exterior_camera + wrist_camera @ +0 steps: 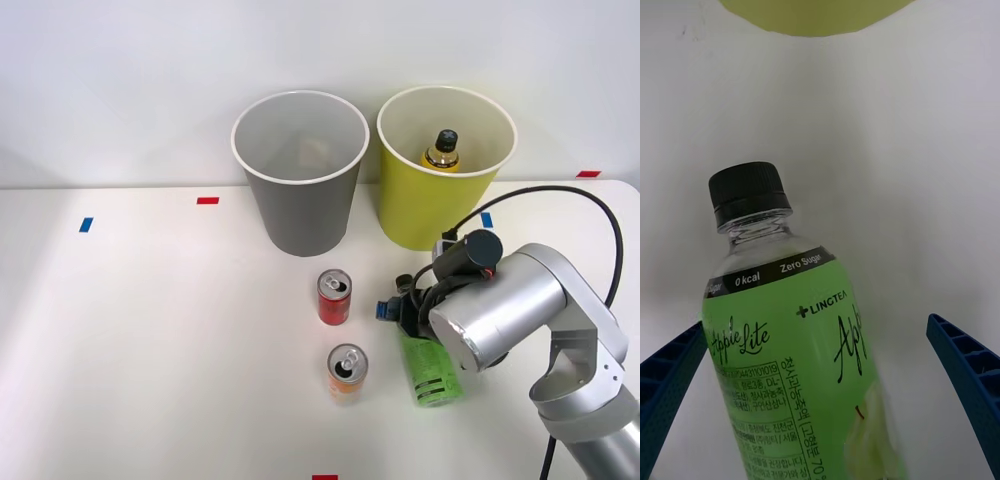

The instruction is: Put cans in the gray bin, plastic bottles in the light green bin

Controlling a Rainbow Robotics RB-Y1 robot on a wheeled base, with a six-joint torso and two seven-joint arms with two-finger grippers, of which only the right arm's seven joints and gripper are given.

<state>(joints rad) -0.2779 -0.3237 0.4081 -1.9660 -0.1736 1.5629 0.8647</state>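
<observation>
The green-label plastic bottle (797, 352) with a black cap sits between my right gripper's (816, 326) blue fingers (970, 375), which stand open on either side of it. From the front, the bottle (430, 372) pokes out from under my right arm, right of the cans, with the gripper (398, 308) at its far end. The red can (334, 297) and the orange can (346, 373) stand upright on the table. Behind them stand the gray bin (300, 215) and the light green bin (425, 215), whose edge (816, 15) also shows from the wrist. An amber bottle (441, 150) stands inside the light green bin.
Small red tape marks (207, 200) and blue tape marks (85, 224) lie on the white table (150, 330). A black cable (560, 195) loops over my right arm. A white wall stands behind the bins.
</observation>
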